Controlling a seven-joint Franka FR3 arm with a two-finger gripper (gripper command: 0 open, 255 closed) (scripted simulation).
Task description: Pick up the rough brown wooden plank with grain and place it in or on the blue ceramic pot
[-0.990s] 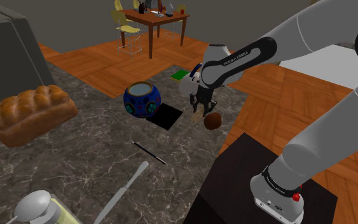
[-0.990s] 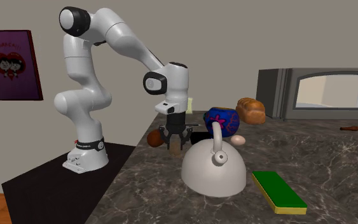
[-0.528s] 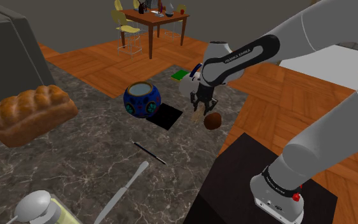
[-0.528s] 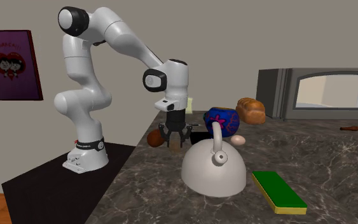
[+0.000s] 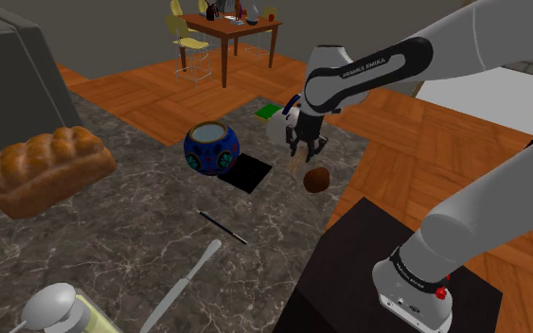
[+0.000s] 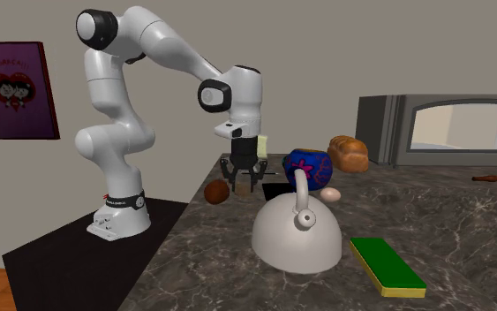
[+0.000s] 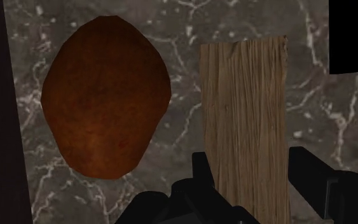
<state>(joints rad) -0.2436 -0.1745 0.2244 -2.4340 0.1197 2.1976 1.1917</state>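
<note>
While the gripper clamps the wooden plank between its fingers, seemingly lifted clear of the marble counter, pickup looks done. The blue pot, at nine o'clock in the shoulder view, remains unfilled, so carry and release are left.

plank top behind end effector; blue pot partly behind kettle

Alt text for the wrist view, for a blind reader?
The black claw clasps a wooden plank with visible grain over a dark marbled counter. A brown egg-shaped object lies on the counter beside the plank.
</note>
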